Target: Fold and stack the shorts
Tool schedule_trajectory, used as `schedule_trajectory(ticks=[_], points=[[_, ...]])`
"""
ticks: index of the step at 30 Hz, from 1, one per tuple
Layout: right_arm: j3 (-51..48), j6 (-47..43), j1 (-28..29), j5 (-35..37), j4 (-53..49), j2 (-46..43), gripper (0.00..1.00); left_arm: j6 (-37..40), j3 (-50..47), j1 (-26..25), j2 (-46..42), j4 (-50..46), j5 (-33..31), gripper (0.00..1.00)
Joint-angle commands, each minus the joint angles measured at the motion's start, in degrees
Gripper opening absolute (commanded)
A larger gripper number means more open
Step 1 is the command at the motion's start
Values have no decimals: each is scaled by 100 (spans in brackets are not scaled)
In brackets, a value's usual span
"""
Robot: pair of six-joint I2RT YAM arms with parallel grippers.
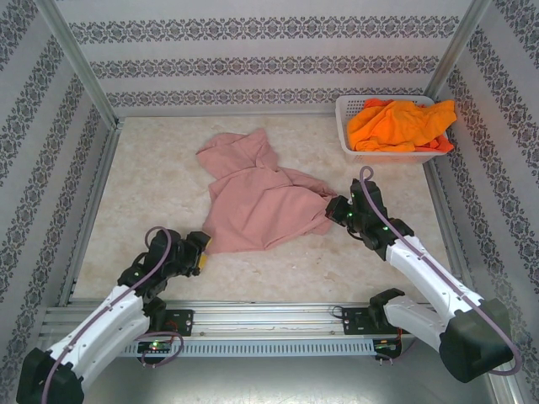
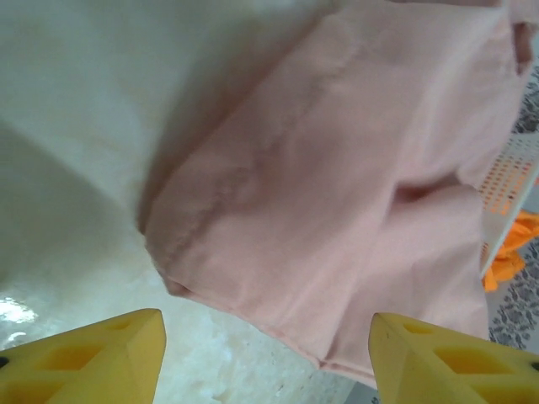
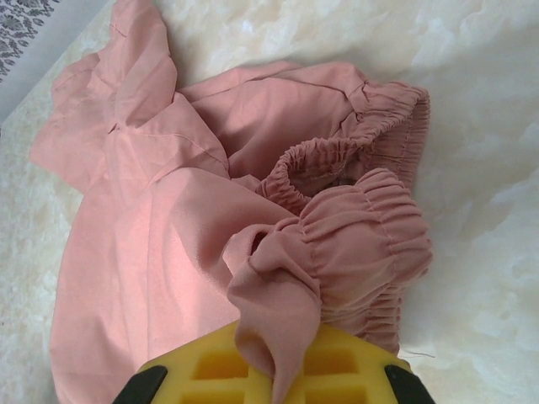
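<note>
The dusty pink shorts lie crumpled in the middle of the table. My right gripper is at their right end, shut on a pinch of pink cloth beside the gathered waistband; the fold runs down between the yellow fingers. My left gripper sits at the shorts' near-left corner. Its yellow fingers stand wide apart, with the pink hem just ahead of them and nothing gripped. Orange shorts are heaped in the basket.
The white mesh basket stands at the back right corner against the wall. Patterned walls and metal posts enclose the table on three sides. Bare tabletop lies left and in front of the pink shorts.
</note>
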Motion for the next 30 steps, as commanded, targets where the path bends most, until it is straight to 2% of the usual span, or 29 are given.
schedule_trajectory(ticks=[1,4,10,12,15,19,23,27,30], points=[[-7,69,-48,140,62,-29,0,-492,77,72,363,459,72,64],[-6,89,-43,139,83,-8,0,-435,164,77,726,569,70,64],[-37,114,-48,113,90,-14,0,-481,108,72,1606,1551,118,59],[-50,105,-48,138,86,-31,0,-409,167,70,1862,1779,112,51],[-41,61,-56,148,65,-40,0,-99,366,87,2202,1966,132,31],[73,-183,-126,51,3,-66,0,1034,998,239,2341,1438,76,1],[434,-697,-204,-228,-225,-74,0,2514,1996,676,2114,322,-65,0],[906,-1309,-245,-366,-427,-105,0,4018,3214,878,1819,-919,-719,0],[1404,-1671,-276,-453,-485,55,0,4944,4078,1023,1817,-1339,-1040,0]])
